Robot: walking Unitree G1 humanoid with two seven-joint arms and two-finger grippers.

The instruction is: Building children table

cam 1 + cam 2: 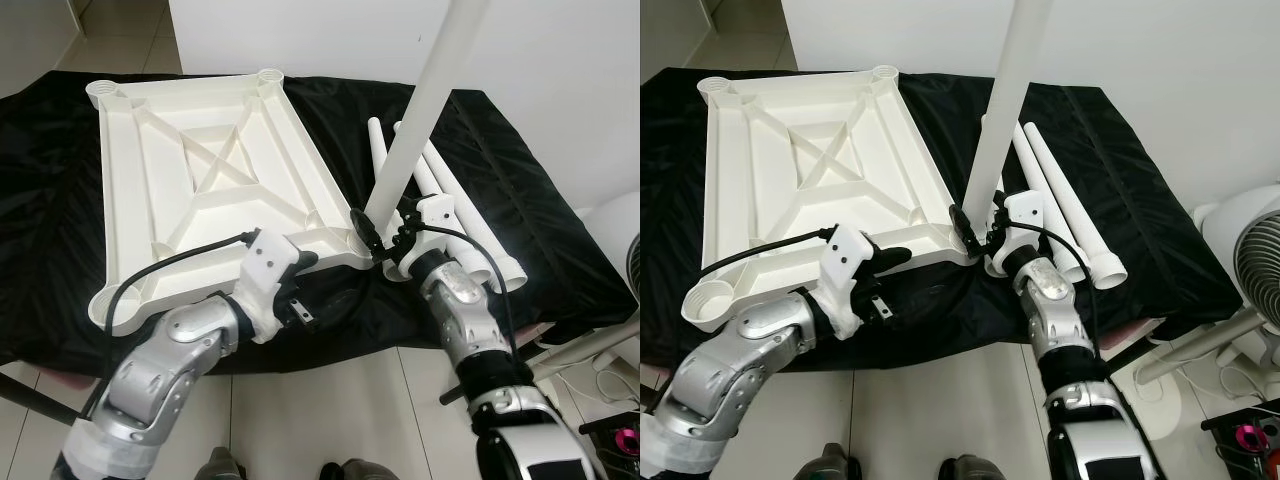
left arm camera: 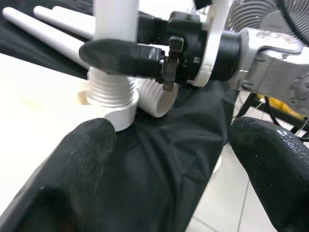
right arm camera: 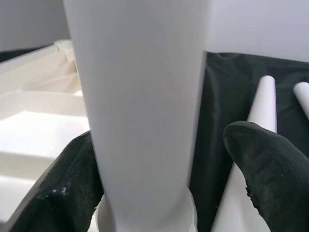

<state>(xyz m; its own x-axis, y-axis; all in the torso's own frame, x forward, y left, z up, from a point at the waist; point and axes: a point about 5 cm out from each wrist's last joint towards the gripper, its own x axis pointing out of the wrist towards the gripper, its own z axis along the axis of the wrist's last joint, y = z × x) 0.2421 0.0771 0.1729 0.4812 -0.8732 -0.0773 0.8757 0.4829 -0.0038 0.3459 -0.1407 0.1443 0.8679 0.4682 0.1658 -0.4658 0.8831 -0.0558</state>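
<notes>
The white table top (image 1: 200, 160) lies upside down on a black cloth. A white leg (image 1: 420, 100) stands nearly upright at its near right corner, its threaded end (image 2: 112, 87) partly in the corner socket (image 2: 120, 113). My right gripper (image 1: 375, 235) straddles the foot of this leg. It is open: one finger touches the leg (image 3: 145, 96), while the other finger (image 3: 270, 169) stands a little off it. My left gripper (image 1: 300, 290) is open at the top's near edge, beside that corner, holding nothing. Spare legs (image 1: 470, 215) lie to the right.
The black-clothed surface (image 1: 560, 230) ends just in front of my arms, with tiled floor (image 1: 330, 400) below. A white fan (image 1: 1250, 240) and cables stand to the right. A white wall (image 1: 1140, 40) closes off the back.
</notes>
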